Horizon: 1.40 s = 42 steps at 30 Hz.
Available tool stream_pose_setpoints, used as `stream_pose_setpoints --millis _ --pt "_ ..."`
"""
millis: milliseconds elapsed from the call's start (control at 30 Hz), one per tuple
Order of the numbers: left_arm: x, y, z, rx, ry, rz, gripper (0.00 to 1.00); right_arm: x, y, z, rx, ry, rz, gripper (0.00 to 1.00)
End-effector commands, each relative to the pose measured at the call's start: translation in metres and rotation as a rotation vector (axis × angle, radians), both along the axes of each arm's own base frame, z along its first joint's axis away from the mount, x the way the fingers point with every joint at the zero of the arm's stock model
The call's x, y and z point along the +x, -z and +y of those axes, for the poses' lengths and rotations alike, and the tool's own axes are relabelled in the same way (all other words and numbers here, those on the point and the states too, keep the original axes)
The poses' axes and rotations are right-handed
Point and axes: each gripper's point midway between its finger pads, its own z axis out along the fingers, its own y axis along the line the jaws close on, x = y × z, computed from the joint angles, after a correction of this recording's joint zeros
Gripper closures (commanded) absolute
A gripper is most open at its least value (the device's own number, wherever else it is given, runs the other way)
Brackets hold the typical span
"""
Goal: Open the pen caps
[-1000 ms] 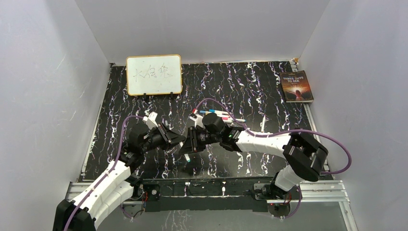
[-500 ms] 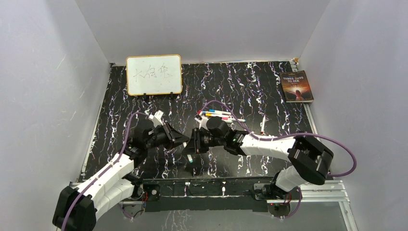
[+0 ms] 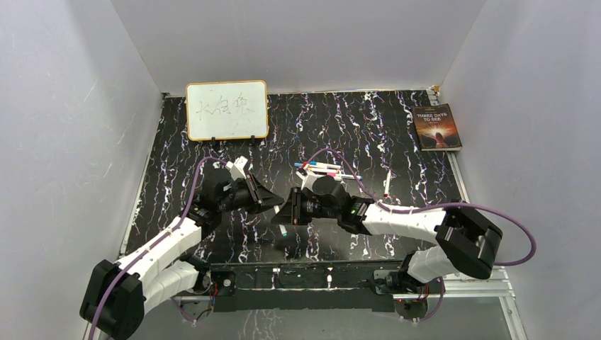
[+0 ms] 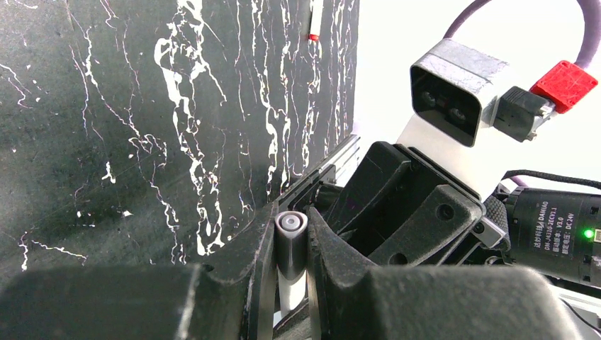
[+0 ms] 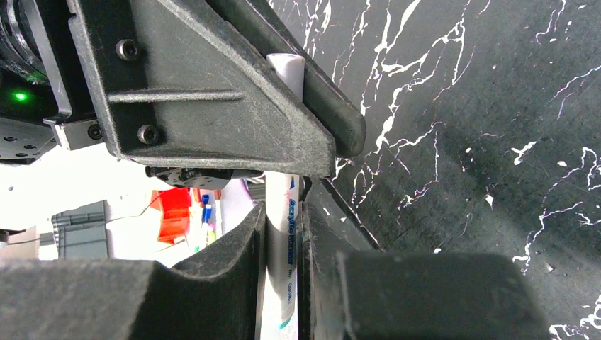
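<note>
Both grippers hold one pen between them, well above the table near its front middle. My left gripper (image 3: 268,200) is shut on one end of it, a short grey-looking cylinder (image 4: 291,237) with white barrel below; I cannot tell its true colour. My right gripper (image 3: 285,211) is shut on the white printed barrel (image 5: 281,234), whose green-marked end (image 3: 282,229) sticks out in front of the fingers. The two sets of fingertips nearly touch. Several other pens (image 3: 322,168) with coloured ends lie in a cluster behind the right gripper. One more pen (image 3: 387,184), with a red end, lies alone to the right.
A framed whiteboard (image 3: 227,110) stands at the back left. A book (image 3: 436,127) lies at the back right. White walls close in the black marbled table (image 3: 177,142) on three sides. The lone red-ended pen also shows in the left wrist view (image 4: 314,21).
Both grippers, still shut on the shared pen, have drifted slightly right and back. The left arm has stretched out further and the right arm's elbow has swung right.
</note>
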Motion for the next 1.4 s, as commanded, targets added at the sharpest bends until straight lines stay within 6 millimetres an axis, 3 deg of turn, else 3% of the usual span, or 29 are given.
stream_pose_setpoints --millis 0,667,1133,1367 --pt "0.048 -0.021 0.016 0.037 -0.178 -0.148 1.00 -0.047 -0.012 0.001 0.046 -0.168 0.028 1.00" --pt "0.072 -0.026 0.022 0.063 -0.227 -0.197 1.00 -0.055 -0.008 0.000 0.042 -0.173 0.033 1.00" --pt "0.102 -0.038 0.041 0.055 -0.289 -0.226 1.00 -0.060 -0.007 -0.001 0.040 -0.175 0.035 1.00" --pt "0.105 -0.040 0.045 0.070 -0.288 -0.228 1.00 -0.060 -0.006 -0.004 0.031 -0.167 0.033 1.00"
